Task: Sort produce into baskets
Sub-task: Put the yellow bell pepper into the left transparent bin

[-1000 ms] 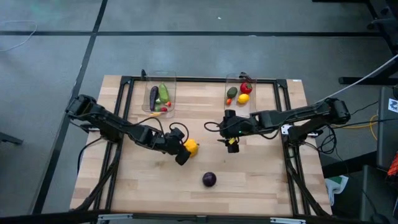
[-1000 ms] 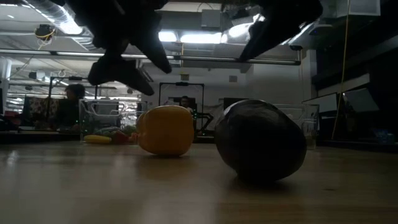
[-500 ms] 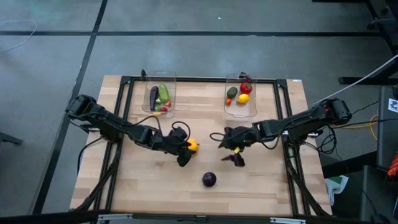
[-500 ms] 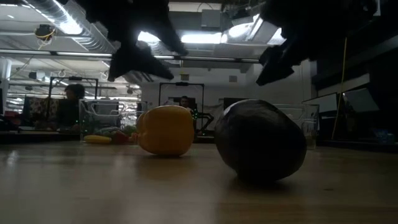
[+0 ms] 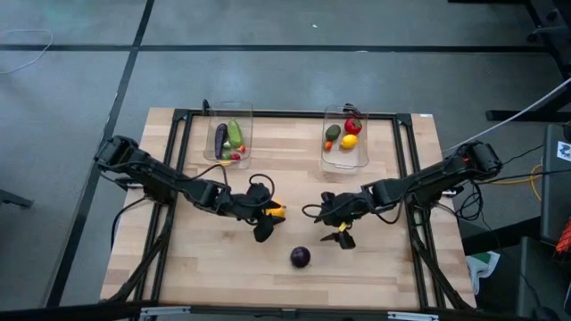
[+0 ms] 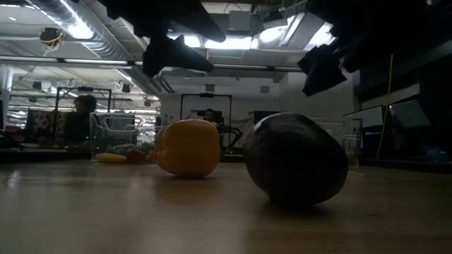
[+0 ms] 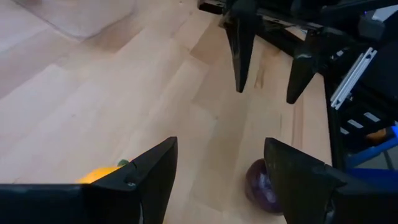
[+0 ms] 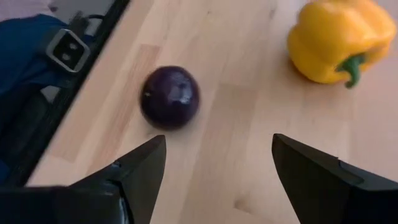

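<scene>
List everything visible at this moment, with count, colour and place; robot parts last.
Table: one, light wood, under both arms.
Baskets: two, clear, at the far edge; left basket, right basket.
Left basket contents: purple eggplant, green cucumber, small red pieces beside them.
Right basket contents: red tomato, green avocado, lemon, small orange piece.
Yellow pepper: one, mid-table, loose.
Purple round piece: one, near edge, loose.
People: two, dim, in the far room in the low view.
Left gripper: open, by the pepper.
Right gripper: open, empty, raised, to the right of the purple piece.
</scene>
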